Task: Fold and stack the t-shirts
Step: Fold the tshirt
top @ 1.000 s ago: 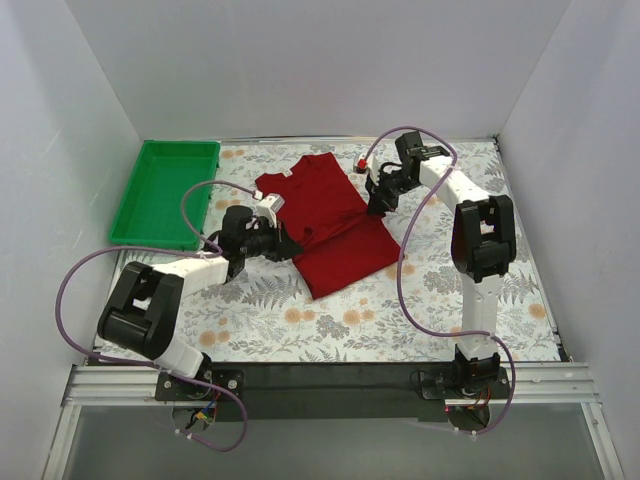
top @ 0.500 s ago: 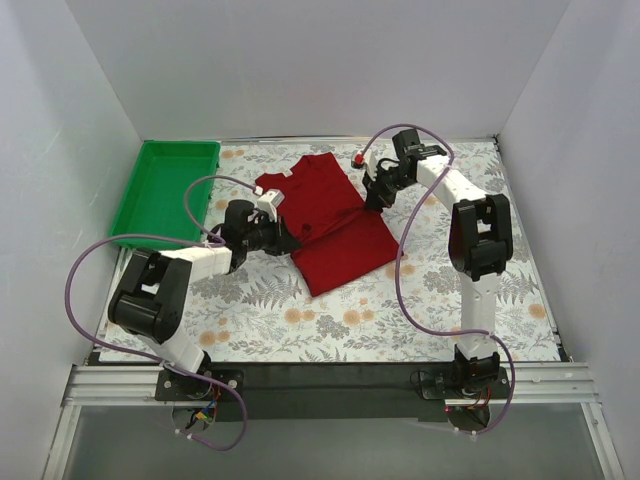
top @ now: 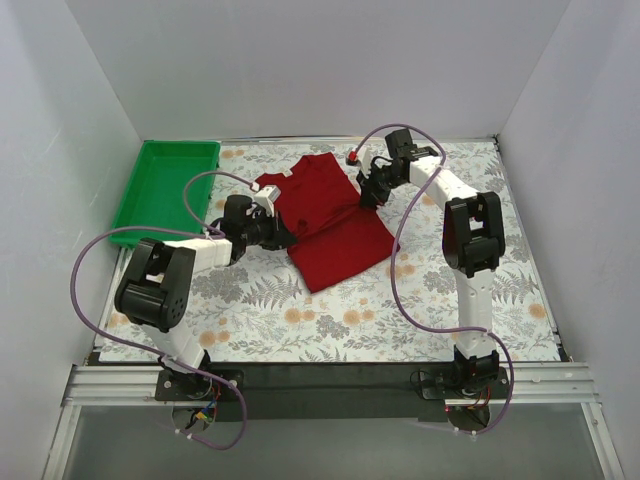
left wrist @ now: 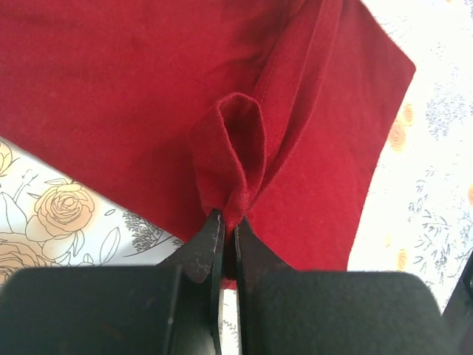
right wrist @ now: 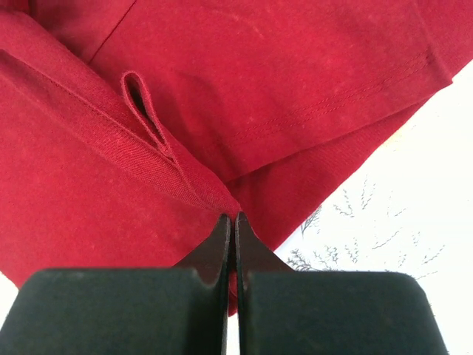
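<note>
So the flowery desk takes up most of the view. The dark red t-shirt lies on it, middle to back, spread out but a bit skewed and rumpled. The green tray sits off at the back left, well apart from the shirt. My guess is that's where the folded stack ends up.

Both arms reach in from opposite sides. The left arm comes at the shirt's left edge and the right arm at its right edge near the back. That makes sense if you want to lift the cloth evenly and lay one part over the other.

The left jaws are pressed together on a pinch of the fabric, which puckers up into a little loop. The right jaws are clamped on a hemmed edge the same way. There's a small white neck label up by the collar. The little red-and-white thing on the right arm's wrist is too small to make out.
</note>
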You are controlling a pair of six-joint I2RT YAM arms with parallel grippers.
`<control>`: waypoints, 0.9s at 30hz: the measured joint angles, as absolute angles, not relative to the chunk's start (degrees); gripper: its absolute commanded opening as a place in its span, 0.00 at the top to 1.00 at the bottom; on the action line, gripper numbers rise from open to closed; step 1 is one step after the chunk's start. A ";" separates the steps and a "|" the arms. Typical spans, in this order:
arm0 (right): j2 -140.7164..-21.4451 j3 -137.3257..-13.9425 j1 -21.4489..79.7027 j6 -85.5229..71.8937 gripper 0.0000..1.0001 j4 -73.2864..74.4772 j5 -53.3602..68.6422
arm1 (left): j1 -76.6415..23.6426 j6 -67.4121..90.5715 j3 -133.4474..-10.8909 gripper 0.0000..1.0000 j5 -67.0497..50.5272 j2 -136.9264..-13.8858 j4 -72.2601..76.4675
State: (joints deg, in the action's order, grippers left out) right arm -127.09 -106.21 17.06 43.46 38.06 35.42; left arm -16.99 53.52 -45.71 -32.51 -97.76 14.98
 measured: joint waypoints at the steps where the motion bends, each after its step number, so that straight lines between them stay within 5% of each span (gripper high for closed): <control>1: -127.09 -106.21 17.17 43.24 0.99 37.69 35.24 | -16.97 53.49 -45.80 1.00 -32.51 -98.06 14.94; 27: -127.24 -106.21 17.65 40.62 0.99 35.42 32.88 | -16.53 52.01 -49.80 1.00 -32.40 -102.83 12.86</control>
